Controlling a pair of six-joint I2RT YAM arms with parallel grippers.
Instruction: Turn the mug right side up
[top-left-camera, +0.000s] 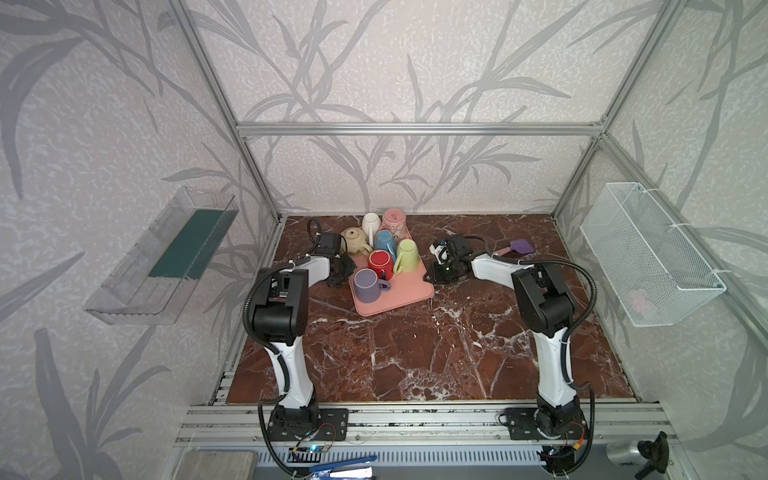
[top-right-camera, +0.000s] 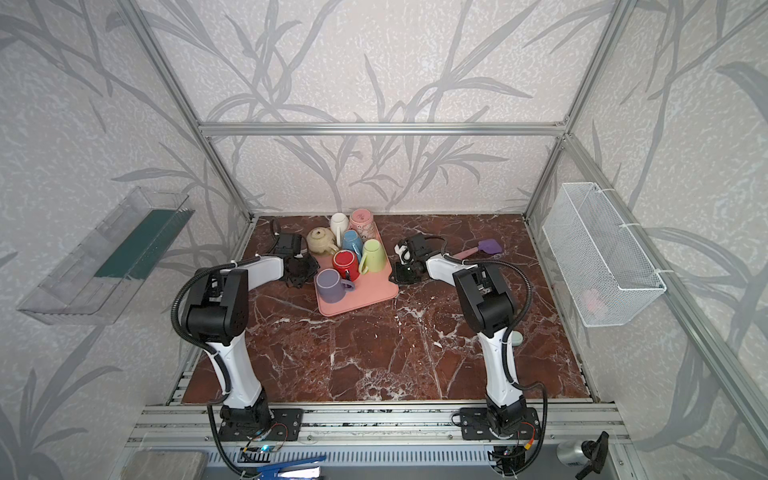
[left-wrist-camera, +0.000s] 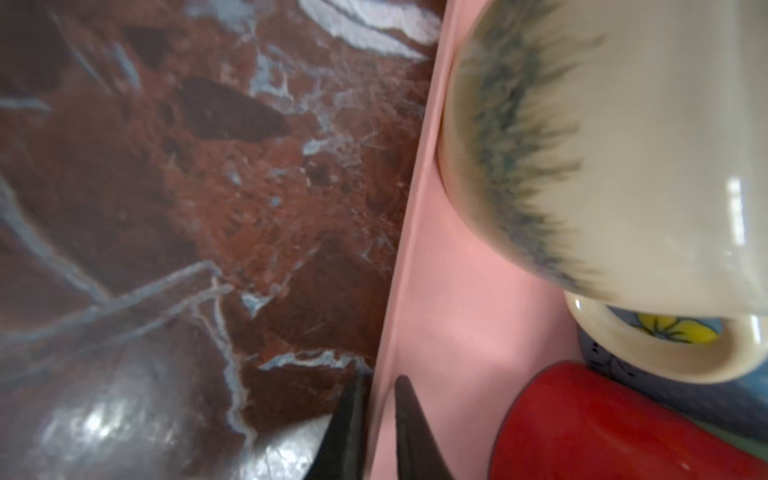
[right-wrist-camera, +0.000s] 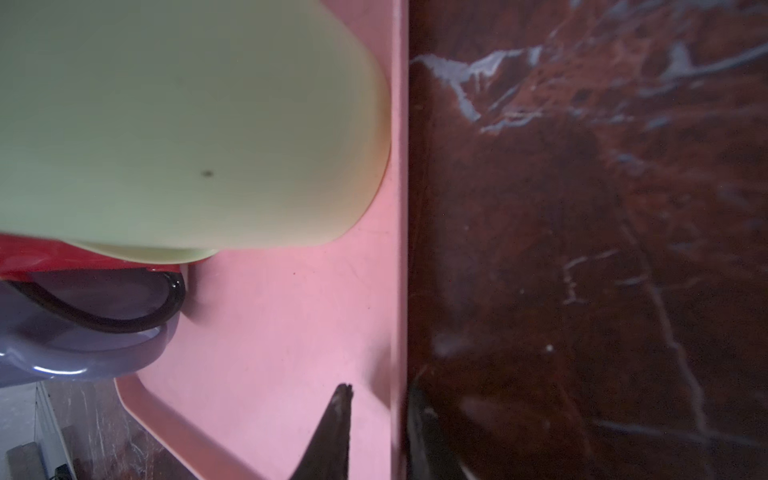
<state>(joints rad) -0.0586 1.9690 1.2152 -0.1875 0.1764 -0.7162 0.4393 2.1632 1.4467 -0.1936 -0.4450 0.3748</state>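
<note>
Left claw: the left gripper (left-wrist-camera: 379, 399) is closed onto the left rim of the flat pink plastic tray (left-wrist-camera: 457, 332), with one finger outside and one inside.
Right claw: the right gripper (right-wrist-camera: 380, 390) is set astride the tray's opposite rim. A strip of tray floor shows beside the inner finger, so whether the rim is pinched cannot be told.
Mug location: the mug meant is not specified, and the pale green glazed ceramic mug (top-left-camera: 408, 254) is taken as the likeliest. It stands on the tray just inside the right rim, close beside the red glazed mug (top-left-camera: 379, 261); contact between them cannot be told.
Mug heading: the mouth is down on the tray and the base is up, with the handle turned toward the red mug.
Long axis: upright.
Risk, tray: if the tray is lifted or tilted, the crowded crockery is likely to slide. The lilac mug (top-left-camera: 366, 284) near the front edge would probably be lost first.
Risk, uneven hold: should only one rim be truly held, the tray would be twisted.
Risk, grasp: the handle is hemmed in by neighbours, so a grip on the smooth wall may be forced and slipping is to be expected.
</note>
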